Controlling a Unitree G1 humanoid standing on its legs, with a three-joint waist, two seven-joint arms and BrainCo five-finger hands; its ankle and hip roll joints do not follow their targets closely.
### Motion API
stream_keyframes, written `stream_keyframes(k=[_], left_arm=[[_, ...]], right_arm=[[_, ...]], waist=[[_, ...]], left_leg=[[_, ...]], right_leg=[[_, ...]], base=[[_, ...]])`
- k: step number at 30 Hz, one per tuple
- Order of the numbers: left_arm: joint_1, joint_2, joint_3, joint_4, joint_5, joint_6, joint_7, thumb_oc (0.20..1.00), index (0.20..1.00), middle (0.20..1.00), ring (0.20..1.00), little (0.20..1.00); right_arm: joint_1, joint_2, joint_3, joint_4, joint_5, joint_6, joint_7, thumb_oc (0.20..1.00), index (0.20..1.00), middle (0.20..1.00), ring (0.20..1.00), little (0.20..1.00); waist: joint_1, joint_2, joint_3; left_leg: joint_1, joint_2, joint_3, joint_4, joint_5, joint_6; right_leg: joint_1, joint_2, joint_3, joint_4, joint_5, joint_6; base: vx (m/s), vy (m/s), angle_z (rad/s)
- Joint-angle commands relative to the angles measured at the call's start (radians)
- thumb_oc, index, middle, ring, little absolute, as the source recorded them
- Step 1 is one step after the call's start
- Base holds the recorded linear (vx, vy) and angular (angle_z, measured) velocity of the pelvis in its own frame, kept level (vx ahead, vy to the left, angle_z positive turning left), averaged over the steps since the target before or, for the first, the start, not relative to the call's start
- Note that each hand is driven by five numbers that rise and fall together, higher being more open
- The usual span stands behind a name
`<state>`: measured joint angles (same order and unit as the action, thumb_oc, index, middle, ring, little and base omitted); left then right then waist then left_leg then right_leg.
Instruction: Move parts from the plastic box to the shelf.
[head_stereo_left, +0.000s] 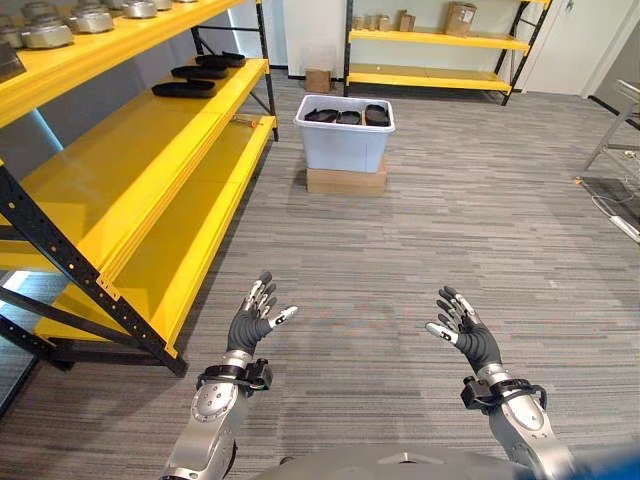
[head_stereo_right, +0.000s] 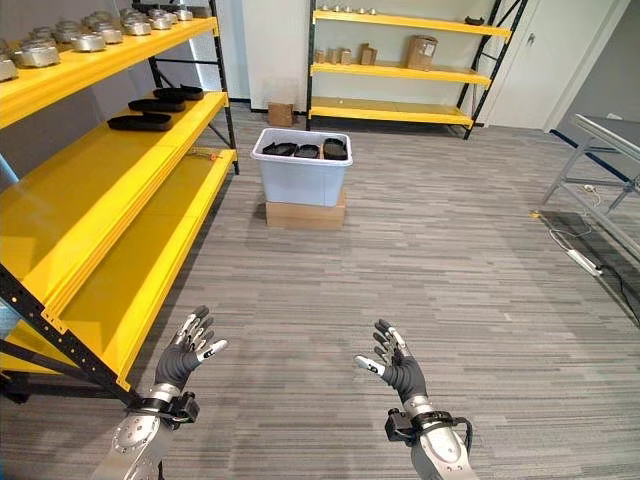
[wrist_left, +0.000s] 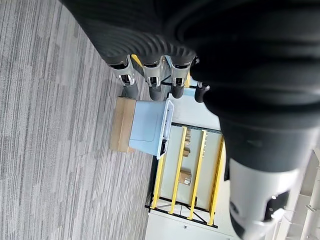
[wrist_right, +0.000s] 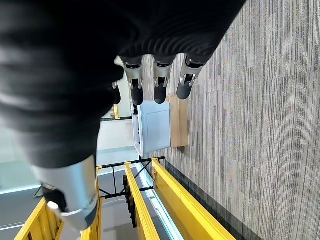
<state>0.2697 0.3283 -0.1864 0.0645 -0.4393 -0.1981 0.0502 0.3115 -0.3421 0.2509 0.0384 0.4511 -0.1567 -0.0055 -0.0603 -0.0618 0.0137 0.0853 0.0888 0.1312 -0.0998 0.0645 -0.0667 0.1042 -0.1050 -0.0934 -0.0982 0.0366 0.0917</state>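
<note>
left hand (head_stereo_left: 254, 318): raised in front of the robot, palm inward, fingers straight and spread, thumb out, holding nothing | right hand (head_stereo_left: 462, 328): raised level with the left, well apart from it, palm inward, fingers straight, empty | both forearms angled up and forward

Bright, even indoor light falls from overhead; shadows on the grey floor (head_stereo_left: 420, 260) are faint. The yellow shelf (head_stereo_left: 150, 190) shows soft glare. In both wrist views the dark covers loom blurred.
</note>
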Motion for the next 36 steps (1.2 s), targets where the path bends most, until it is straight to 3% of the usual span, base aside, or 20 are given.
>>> stream_keyframes(k=[1, 6, 10, 11, 12, 13, 15, 16, 17, 19, 20, 22, 23, 26, 28, 30, 33, 35, 36], left_arm=[[-0.073, 0.025, 0.015, -0.032, 0.019, -0.045, 0.011, 1.0, 1.0, 1.0, 1.0, 1.0], [-0.115, 0.043, 0.016, -0.031, 0.007, -0.049, 0.025, 1.0, 1.0, 1.0, 1.0, 1.0], [-0.123, 0.045, 0.03, -0.024, 0.006, -0.055, 0.04, 1.0, 1.0, 1.0, 1.0, 1.0], [-0.125, 0.051, 0.037, -0.027, 0.023, -0.056, 0.046, 1.0, 1.0, 1.0, 1.0, 1.0], [-0.125, 0.051, 0.037, -0.027, 0.023, -0.056, 0.046, 1.0, 1.0, 1.0, 1.0, 1.0], [-0.128, 0.053, 0.035, -0.026, 0.028, -0.057, 0.046, 1.0, 1.0, 1.0, 1.0, 1.0], [-0.134, 0.058, 0.031, -0.028, 0.032, -0.059, 0.049, 1.0, 1.0, 1.0, 1.0, 1.0], [-0.137, 0.063, 0.029, -0.033, 0.035, -0.06, 0.048, 1.0, 1.0, 1.0, 1.0, 1.0], [-0.129, 0.063, 0.024, -0.044, 0.047, -0.058, 0.035, 1.0, 1.0, 1.0, 1.0, 1.0], [-0.123, 0.064, 0.02, -0.044, 0.042, -0.057, 0.026, 1.0, 1.0, 1.0, 1.0, 1.0], [-0.118, 0.062, 0.015, -0.042, 0.028, -0.055, 0.014, 1.0, 1.0, 1.0, 1.0, 1.0], [-0.116, 0.059, 0.017, -0.042, 0.025, -0.053, 0.014, 1.0, 1.0, 1.0, 1.0, 1.0], [-0.118, 0.048, 0.014, -0.031, 0.028, -0.049, 0.01, 1.0, 1.0, 1.0, 1.0, 1.0], [-0.119, 0.035, 0.002, -0.028, 0.023, -0.05, 0.001, 1.0, 1.0, 1.0, 1.0, 1.0], [-0.117, 0.014, -0.026, -0.011, 0.018, -0.052, -0.016, 1.0, 1.0, 1.0, 1.0, 1.0], [-0.117, 0.008, -0.029, -0.012, 0.009, -0.053, -0.018, 1.0, 1.0, 1.0, 1.0, 1.0], [-0.117, -0.003, -0.038, -0.018, -0.032, -0.058, -0.017, 1.0, 1.0, 1.0, 1.0, 1.0], [-0.128, -0.001, -0.049, -0.013, -0.051, -0.06, -0.023, 1.0, 1.0, 1.0, 1.0, 1.0], [-0.128, -0.001, -0.05, -0.013, -0.051, -0.06, -0.023, 1.0, 1.0, 1.0, 1.0, 1.0]], right_arm=[[-0.086, -0.012, -0.02, -0.022, 0.029, -0.041, 0.004, 1.0, 1.0, 1.0, 1.0, 1.0], [-0.126, -0.005, -0.018, -0.017, 0.044, -0.049, -0.005, 1.0, 1.0, 1.0, 1.0, 1.0], [-0.126, 0.004, -0.024, -0.013, 0.053, -0.052, -0.008, 1.0, 1.0, 1.0, 1.0, 1.0], [-0.114, 0.013, -0.027, -0.014, 0.056, -0.051, -0.005, 1.0, 1.0, 1.0, 1.0, 1.0], [-0.114, 0.013, -0.027, -0.014, 0.056, -0.051, -0.005, 1.0, 1.0, 1.0, 1.0, 1.0], [-0.112, 0.016, -0.023, -0.019, 0.051, -0.05, -0.005, 1.0, 1.0, 1.0, 1.0, 1.0], [-0.119, 0.014, -0.019, -0.017, 0.05, -0.054, -0.007, 1.0, 1.0, 1.0, 1.0, 1.0], [-0.123, 0.014, -0.017, -0.02, 0.048, -0.057, -0.01, 1.0, 1.0, 1.0, 1.0, 1.0], [-0.119, 0.018, -0.016, -0.019, 0.042, -0.058, -0.005, 1.0, 1.0, 1.0, 1.0, 1.0], [-0.116, 0.014, -0.016, -0.018, 0.045, -0.056, -0.003, 1.0, 1.0, 1.0, 1.0, 1.0], [-0.121, 0.009, -0.013, -0.007, 0.047, -0.054, 0.0, 1.0, 1.0, 1.0, 1.0, 1.0], [-0.121, 0.007, -0.011, -0.007, 0.045, -0.053, 0.002, 1.0, 1.0, 1.0, 1.0, 1.0], [-0.117, 0.01, -0.011, -0.007, 0.044, -0.05, 0.002, 1.0, 1.0, 1.0, 1.0, 1.0], [-0.109, 0.007, -0.011, -0.013, 0.041, -0.049, 0.004, 1.0, 1.0, 1.0, 1.0, 1.0], [-0.092, 0.001, -0.014, -0.019, 0.053, -0.052, 0.008, 1.0, 1.0, 1.0, 1.0, 1.0], [-0.094, -0.005, -0.015, -0.02, 0.059, -0.052, 0.007, 1.0, 1.0, 1.0, 1.0, 1.0], [-0.112, -0.046, -0.038, -0.031, 0.07, -0.065, 0.009, 1.0, 1.0, 1.0, 1.0, 1.0], [-0.11, -0.058, -0.049, -0.024, 0.071, -0.067, 0.005, 1.0, 1.0, 1.0, 1.0, 1.0], [-0.11, -0.059, -0.05, -0.024, 0.071, -0.067, 0.005, 1.0, 1.0, 1.0, 1.0, 1.0]], waist=[[0.024, 0.019, 0.051], [0.032, 0.013, 0.085], [0.028, 0.019, 0.098], [0.023, 0.024, 0.106], [0.023, 0.023, 0.105], [0.015, 0.033, 0.119], [0.015, 0.043, 0.135], [0.013, 0.054, 0.145], [0.017, 0.062, 0.142], [0.008, 0.064, 0.138], [-0.002, 0.051, 0.139], [-0.007, 0.052, 0.144], [-0.025, 0.046, 0.143], [-0.035, 0.046, 0.14], [-0.051, 0.042, 0.114], [-0.055, 0.047, 0.105], [-0.065, 0.084, 0.078], [-0.069, 0.088, 0.082], [-0.07, 0.089, 0.081]], left_leg=[[0.004, 0.022, -0.034, 0.043, -0.057, 0.01], [-0.084, -0.013, -0.065, 0.191, -0.128, 0.045], [-0.1, -0.038, -0.076, 0.219, -0.153, 0.067], [-0.094, -0.065, -0.088, 0.22, -0.161, 0.089], [-0.095, -0.067, -0.087, 0.221, -0.161, 0.089], [-0.076, -0.08, -0.087, 0.212, -0.165, 0.104], [-0.068, -0.081, -0.081, 0.209, -0.164, 0.113], [-0.057, -0.078, -0.08, 0.2, -0.164, 0.118], [-0.005, -0.088, -0.042, 0.157, -0.18, 0.121], [0.023, -0.091, -0.043, 0.128, -0.18, 0.119], [0.057, -0.109, -0.043, 0.097, -0.188, 0.113], [0.08, -0.104, -0.045, 0.082, -0.193, 0.104], [0.109, -0.098, -0.054, 0.072, -0.207, 0.092], [0.146, -0.085, -0.062, 0.066, -0.226, 0.077], [0.183, -0.064, -0.083, 0.063, -0.245, 0.061], [0.184, -0.051, -0.087, 0.065, -0.24, 0.055], [0.172, 0.007, -0.108, 0.084, -0.172, 0.024], [0.145, 0.03, -0.112, 0.14, -0.114, 0.002], [0.143, 0.031, -0.114, 0.141, -0.115, 0.001]], right_leg=[[-0.051, -0.057, 0.016, 0.088, -0.004, 0.063], [-0.117, -0.084, 0.033, 0.211, -0.029, 0.075], [-0.162, -0.106, 0.039, 0.305, -0.011, 0.085], [-0.201, -0.124, 0.057, 0.404, 0.072, 0.088], [-0.204, -0.125, 0.059, 0.407, 0.071, 0.089], [-0.262, -0.134, 0.079, 0.505, 0.172, 0.085], [-0.299, -0.131, 0.083, 0.565, 0.197, 0.084], [-0.326, -0.126, 0.071, 0.598, 0.188, 0.082], [-0.38, -0.171, -0.053, 0.551, 0.143, 0.082], [-0.374, -0.163, -0.068, 0.511, 0.135, 0.08], [-0.404, -0.137, -0.097, 0.35, 0.145, 0.084], [-0.395, -0.128, -0.109, 0.281, 0.157, 0.093], [-0.395, -0.09, -0.084, 0.175, 0.165, 0.096], [-0.395, -0.055, -0.054, 0.118, 0.176, 0.099], [-0.372, -0.009, 0.002, 0.108, 0.173, 0.08], [-0.368, 0.006, 0.004, 0.113, 0.172, 0.072], [-0.406, 0.055, -0.037, 0.194, 0.108, 0.03], [-0.4, 0.077, -0.038, 0.225, 0.065, 0.008], [-0.402, 0.077, -0.039, 0.227, 0.063, 0.007]], base=[[0.01, 0.057, -0.02], [-0.03, 0.088, -0.04], [0.02, 0.176, 0.1], [0.05, 0.141, 0.13], [0.06, 0.266, 0.2], [0.01, 0.13, 0.24], [0.0, 0.188, 0.14], [0.13, 0.287, -0.09], [0.22, 0.203, -0.26], [0.23, 0.047, -0.58], [0.18, -0.04, -0.4], [0.25, -0.086, 0.02], [0.25, -0.102, 0.29], [0.26, -0.108, 0.1], [0.36, -0.181, 0.0], [0.23, -0.139, 0.37], [0.37, -0.264, 0.49], [0.27, -0.207, 0.13], [0.28, -0.228, 0.07]])
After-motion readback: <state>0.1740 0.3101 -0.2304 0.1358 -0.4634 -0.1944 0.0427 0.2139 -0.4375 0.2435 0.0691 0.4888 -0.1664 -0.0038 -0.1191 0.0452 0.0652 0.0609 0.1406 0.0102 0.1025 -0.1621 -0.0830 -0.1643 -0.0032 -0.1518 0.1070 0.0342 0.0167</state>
